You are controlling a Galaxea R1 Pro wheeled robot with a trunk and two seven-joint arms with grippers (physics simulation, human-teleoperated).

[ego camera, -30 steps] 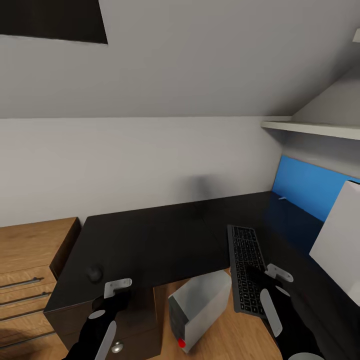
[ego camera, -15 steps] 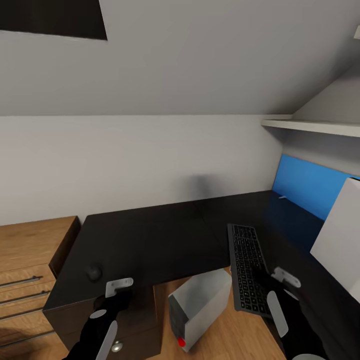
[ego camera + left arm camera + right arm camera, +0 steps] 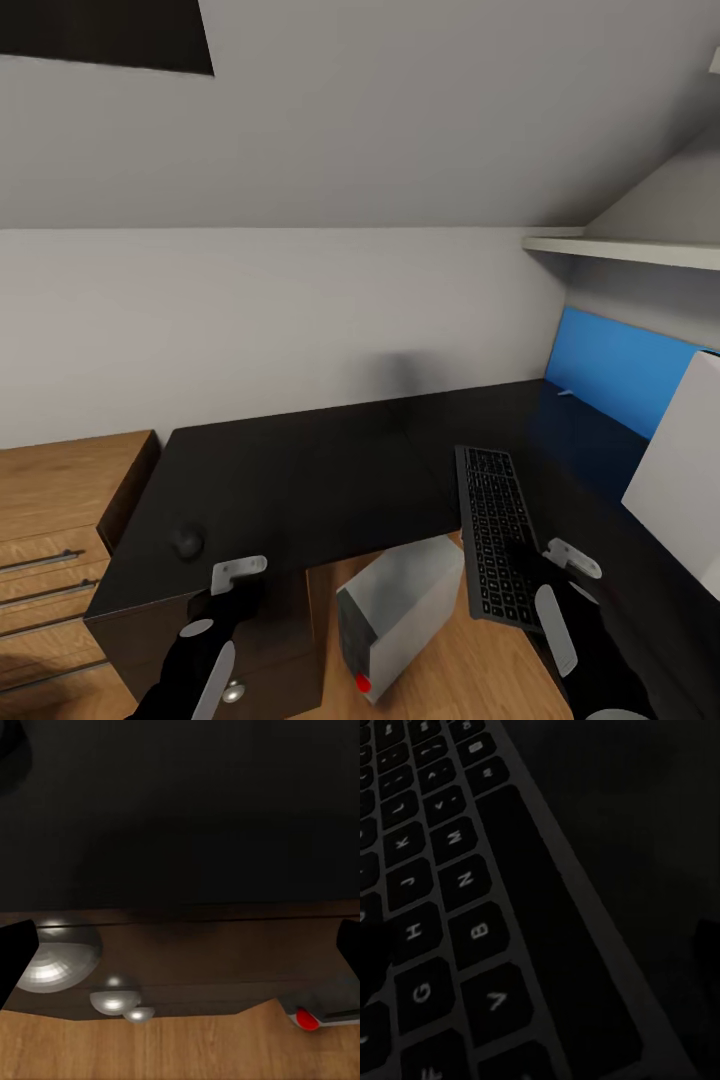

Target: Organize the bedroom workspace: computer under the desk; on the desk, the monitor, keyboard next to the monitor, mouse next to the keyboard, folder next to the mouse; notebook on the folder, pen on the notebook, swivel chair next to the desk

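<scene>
The black desk (image 3: 300, 480) carries the slim keyboard (image 3: 493, 530) near its front right edge and the small black mouse (image 3: 186, 541) at its front left. My right gripper (image 3: 535, 570) is open and hovers over the keyboard's middle; the keyboard (image 3: 457, 907) lies close below its spread fingers (image 3: 370, 964). My left gripper (image 3: 235, 592) is open above the desk's front edge, over the drawer knobs (image 3: 56, 964). The silver-grey computer (image 3: 400, 610) stands tilted on the floor in the desk's inner corner, its red button (image 3: 304, 1018) visible.
A light wooden drawer chest (image 3: 50, 540) stands left of the desk. A blue wall panel (image 3: 620, 375) and a white shelf (image 3: 630, 255) are at the right, with a large white slab (image 3: 680, 470) leaning over the desk's right end.
My right gripper has shifted a little to the right. The keyboard, the mouse and the left arm have stayed put.
</scene>
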